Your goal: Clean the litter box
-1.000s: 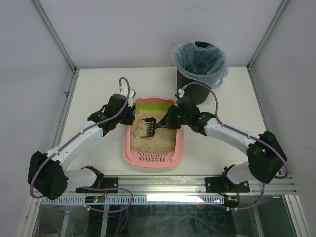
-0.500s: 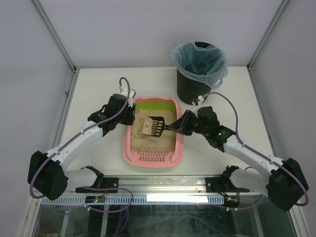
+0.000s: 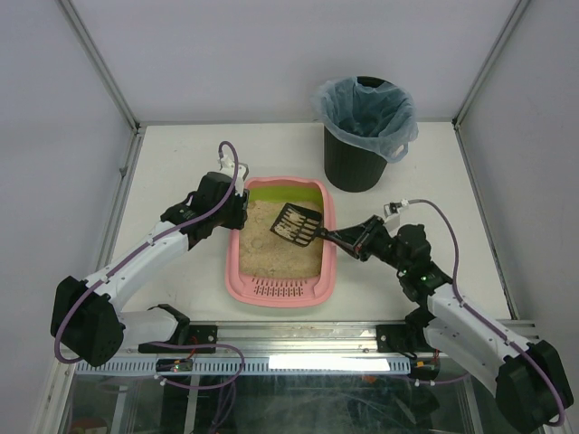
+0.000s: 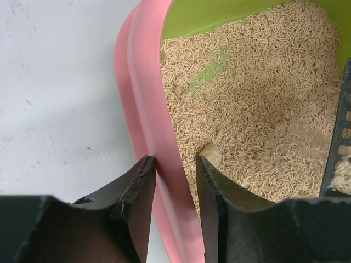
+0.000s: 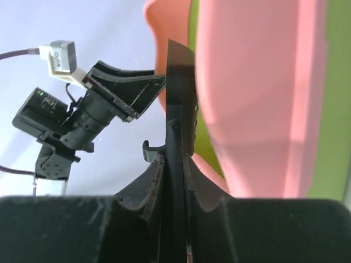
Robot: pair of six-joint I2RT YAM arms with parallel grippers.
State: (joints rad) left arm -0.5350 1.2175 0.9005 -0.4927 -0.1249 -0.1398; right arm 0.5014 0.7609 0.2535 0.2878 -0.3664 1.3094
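The pink litter box [image 3: 280,294], with a lime-green inner wall and beige litter [image 3: 271,253], lies mid-table. My left gripper [image 3: 237,215] is part open around its left rim. In the left wrist view the jaws of that gripper [image 4: 175,161] straddle the pink rim [image 4: 145,82], with a pale clump [image 4: 211,154] by the inner finger. My right gripper [image 3: 355,241] is shut on the handle of the black slotted scoop [image 3: 297,223]. It holds the scoop tilted above the box's right side with some litter in it. The right wrist view shows the scoop [image 5: 178,98] edge-on between the fingers of the right gripper [image 5: 173,159].
A black bin with a pale blue bag [image 3: 365,131] stands at the back right, beyond the box. The scoop's edge shows at the right of the left wrist view [image 4: 340,137]. The left arm's wrist [image 5: 82,115] shows in the right wrist view.
My right arm has drawn back to the right and lifted the scoop out of the litter to above the box's right rim. The left arm has not moved.
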